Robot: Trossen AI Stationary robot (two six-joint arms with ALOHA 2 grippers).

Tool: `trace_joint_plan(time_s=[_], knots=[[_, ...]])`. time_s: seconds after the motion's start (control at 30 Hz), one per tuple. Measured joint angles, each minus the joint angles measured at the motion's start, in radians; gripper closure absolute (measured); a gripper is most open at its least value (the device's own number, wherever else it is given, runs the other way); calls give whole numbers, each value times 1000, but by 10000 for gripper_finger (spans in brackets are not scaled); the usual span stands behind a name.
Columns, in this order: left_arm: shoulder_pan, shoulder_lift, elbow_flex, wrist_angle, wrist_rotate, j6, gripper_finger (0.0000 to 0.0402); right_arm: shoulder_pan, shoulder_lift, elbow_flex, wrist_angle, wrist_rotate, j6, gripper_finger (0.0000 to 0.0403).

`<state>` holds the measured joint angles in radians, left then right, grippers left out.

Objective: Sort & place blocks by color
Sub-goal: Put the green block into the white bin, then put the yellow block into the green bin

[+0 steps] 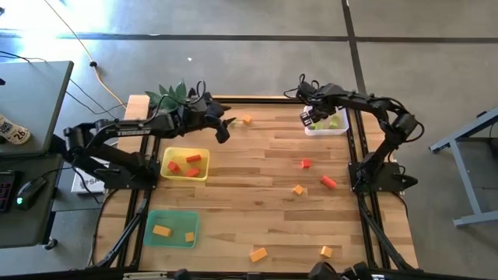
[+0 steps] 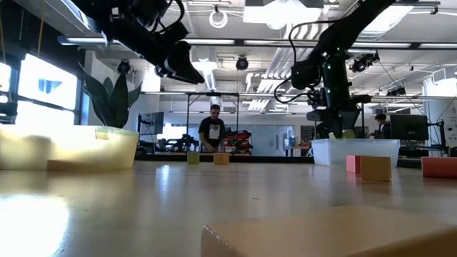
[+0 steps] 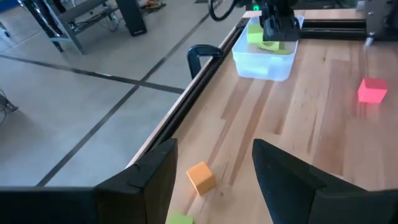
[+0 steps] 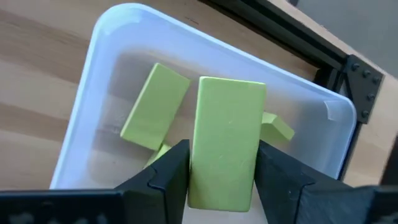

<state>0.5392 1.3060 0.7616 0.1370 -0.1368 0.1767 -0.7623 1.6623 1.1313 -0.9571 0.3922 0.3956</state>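
Observation:
My right gripper (image 4: 224,180) is over the clear tray (image 1: 336,129) at the table's far right and is shut on a light green brick (image 4: 227,143). Other light green blocks (image 4: 155,106) lie in that tray. My left gripper (image 3: 214,180) is open and hovers above the far edge, left of centre. It stands over a small orange block (image 3: 201,176) and a light green block (image 3: 179,218) on the wood. Red blocks (image 1: 306,163) and orange blocks (image 1: 298,189) lie loose on the table. My right gripper pinches the light green brick between its two fingers, which sit on the brick's two long sides (image 4: 198,168) near one end. The fingers come from above, pointing down, and lie along the brick. The brick's free end (image 4: 231,87) sticks out past the fingertips over the tray's inside.
A yellow tray (image 1: 166,173) with red blocks sits at the left. Nearer on the left, a green tray (image 1: 152,233) holds orange blocks. Two orange blocks (image 1: 257,253) lie by the near edge. A black rail (image 3: 186,99) runs along the far edge. People stand in the room beyond.

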Motion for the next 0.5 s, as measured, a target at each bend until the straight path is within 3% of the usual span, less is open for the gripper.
trace_joint_plan(time_s=[0.27, 0.5], knots=[[0, 55, 0, 31, -3, 18, 204, -31, 0, 0, 9, -27, -57, 210], [25, 57, 115, -150, -10, 49, 204, -36, 0, 34, 4, -44, -117, 206]])
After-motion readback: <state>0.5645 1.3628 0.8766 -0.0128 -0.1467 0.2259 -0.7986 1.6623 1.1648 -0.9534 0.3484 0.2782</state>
